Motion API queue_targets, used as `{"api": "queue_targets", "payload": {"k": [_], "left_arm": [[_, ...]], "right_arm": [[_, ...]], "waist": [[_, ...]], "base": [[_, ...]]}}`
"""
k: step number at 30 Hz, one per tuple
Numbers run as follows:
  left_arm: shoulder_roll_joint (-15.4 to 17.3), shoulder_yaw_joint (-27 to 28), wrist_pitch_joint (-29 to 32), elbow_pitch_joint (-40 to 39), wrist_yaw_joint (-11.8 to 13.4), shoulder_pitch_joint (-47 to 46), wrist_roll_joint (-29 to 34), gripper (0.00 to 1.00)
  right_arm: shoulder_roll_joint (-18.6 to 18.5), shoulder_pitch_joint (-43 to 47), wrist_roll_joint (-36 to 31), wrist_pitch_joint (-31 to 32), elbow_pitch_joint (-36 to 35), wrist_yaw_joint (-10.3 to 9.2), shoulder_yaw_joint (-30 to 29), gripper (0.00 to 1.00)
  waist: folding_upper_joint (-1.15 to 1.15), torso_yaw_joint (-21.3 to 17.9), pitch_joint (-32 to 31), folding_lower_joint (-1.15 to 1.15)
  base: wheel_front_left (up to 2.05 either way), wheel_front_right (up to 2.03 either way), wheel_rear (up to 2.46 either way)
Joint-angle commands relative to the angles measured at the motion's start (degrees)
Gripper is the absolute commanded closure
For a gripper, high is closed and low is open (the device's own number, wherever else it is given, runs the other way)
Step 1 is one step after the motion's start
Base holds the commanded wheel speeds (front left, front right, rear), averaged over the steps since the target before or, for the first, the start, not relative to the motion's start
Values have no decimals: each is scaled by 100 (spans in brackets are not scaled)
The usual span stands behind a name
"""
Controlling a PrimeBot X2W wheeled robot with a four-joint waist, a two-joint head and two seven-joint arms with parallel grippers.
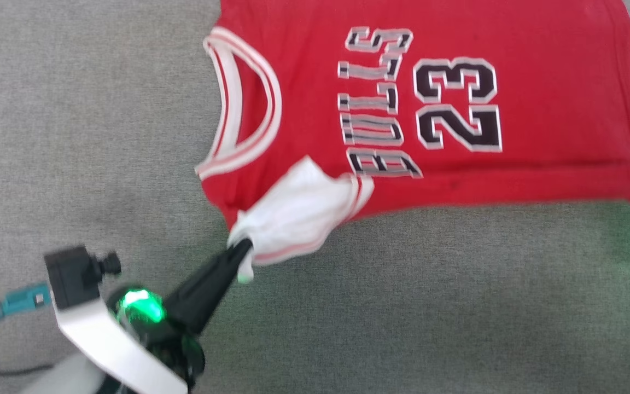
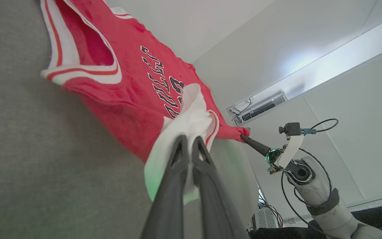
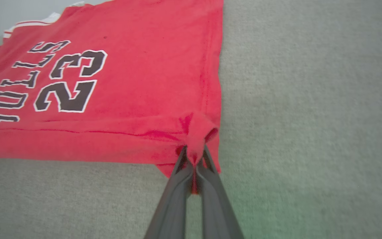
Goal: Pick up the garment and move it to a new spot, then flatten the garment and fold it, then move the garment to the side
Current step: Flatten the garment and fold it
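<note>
You see the red jersey (image 1: 555, 82) spread on the grey textile surface (image 1: 74, 137), in the far and right part of the head view. It lies with the print up. Its neck opening (image 1: 238, 104), with white and red trim, points to the left, and its hem points to the right. The word BULLS (image 1: 375, 104) and the number 23 (image 1: 457, 104) are readable on the chest. Along the near side a long crease runs from left to right.

At the near left corner the white sleeve end (image 1: 298, 210) is bunched and drawn toward the near side. Your left gripper (image 1: 243, 247) is clenched on this white sleeve end, with the fabric between its two dark fingers. A green light (image 1: 143, 305) is shining on its wrist.

At the near right corner your right gripper (image 3: 194, 154) pinches the red hem corner, and its fingers are also closed tight on the cloth. The two grippers are well apart, one at each end of the near edge.
</note>
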Motion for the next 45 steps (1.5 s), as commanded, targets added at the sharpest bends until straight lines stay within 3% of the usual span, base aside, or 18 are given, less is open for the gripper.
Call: {"api": "queue_targets", "payload": {"k": [1,8,14,20,26,37,44,45], "left_arm": [[14,30,-26,-100,15,157,53,100],[103,197,-27,-516,15,755,246,100],[112,82,-7,-400,15,19,285,100],[119,-58,176,-5,15,-999,44,100],[-87,-86,168,750,15,-1870,-301,100],[-615,-217,-7,1974,15,-2361,-428,100],[-577,-608,-5,2543,17,-2468,-281,100],[-555,-694,-4,2639,19,-2499,-233,85]], "right_arm": [[82,184,-51,73,-152,-3,-113,100],[581,943,-144,417,-934,-3,-746,100],[705,486,-261,572,-1066,-2,-799,100],[613,-249,-339,736,-799,-3,-689,100],[564,-1097,-401,695,-199,-3,-359,100],[598,-1717,-501,178,866,-2,25,100],[605,-1817,-466,-32,1147,-2,281,100],[594,-1848,-476,-93,1177,-2,321,100]], "waist": [[0,13,-19,0],[0,13,-27,0],[0,-15,20,0],[0,-71,155,0],[0,-155,337,0],[0,-100,661,0],[0,-137,719,0],[0,-145,713,0]], "base": [[0,0,0],[0,0,0],[0,0,0],[0,0,0],[0,0,0],[0,0,0],[0,0,0],[0,0,0]]}}
